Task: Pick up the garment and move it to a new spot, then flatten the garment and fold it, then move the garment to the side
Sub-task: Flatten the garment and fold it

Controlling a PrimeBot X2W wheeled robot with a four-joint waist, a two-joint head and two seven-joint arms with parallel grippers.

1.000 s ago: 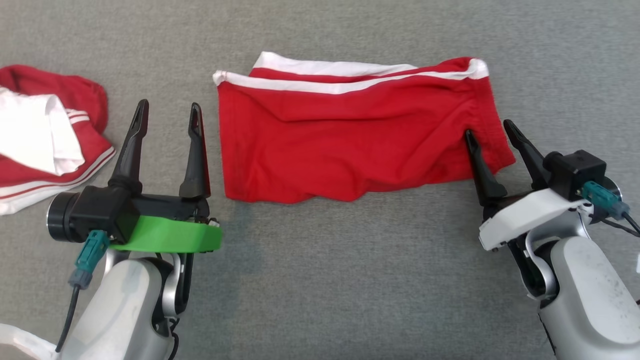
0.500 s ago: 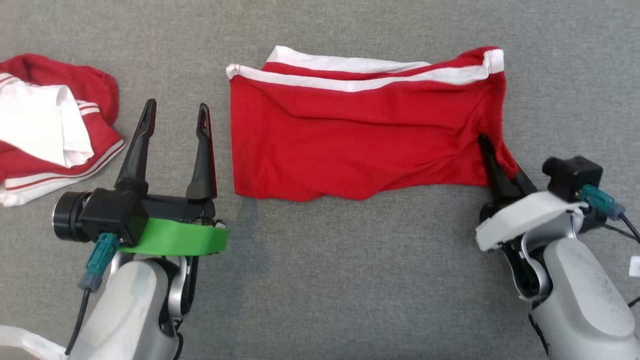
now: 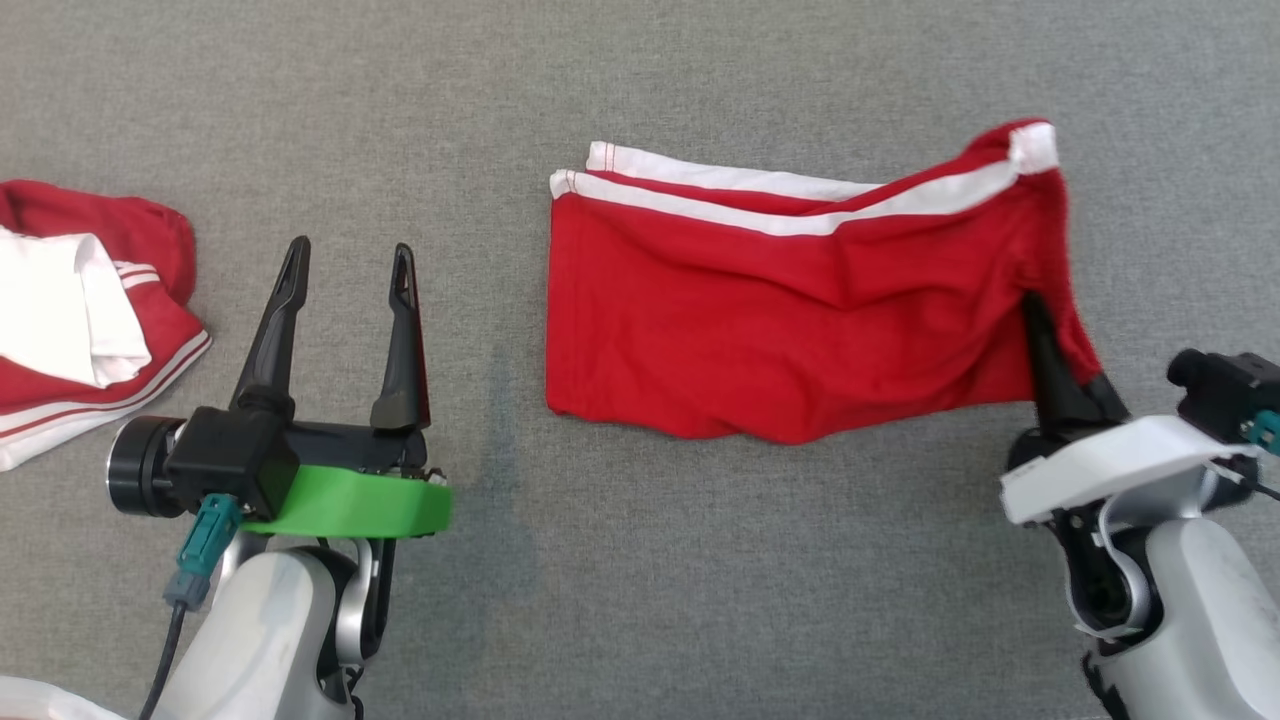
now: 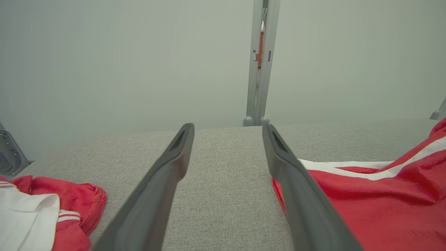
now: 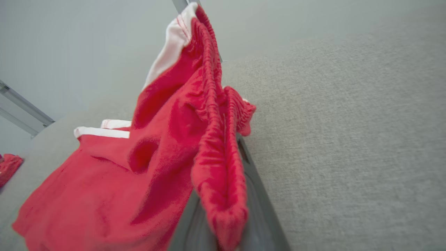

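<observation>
Since our right claw (image 3: 1048, 345) just clamped the shorts (image 3: 780, 320) at frame right, we reckon the move begins; left claw (image 3: 350, 270) gapes empty.

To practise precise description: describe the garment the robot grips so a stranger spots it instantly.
On the grey fabric surface, right of centre, lie folded red cloth shorts with white stripes. Unlike the crumpled red garment far left, the right gripper pinches their waistband, jaws shut.

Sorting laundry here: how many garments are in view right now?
2. The red white-striped garment right of centre, its right end gripped by the right tool; a crumpled red-and-white garment at the far left. More may lie outside the views.
</observation>
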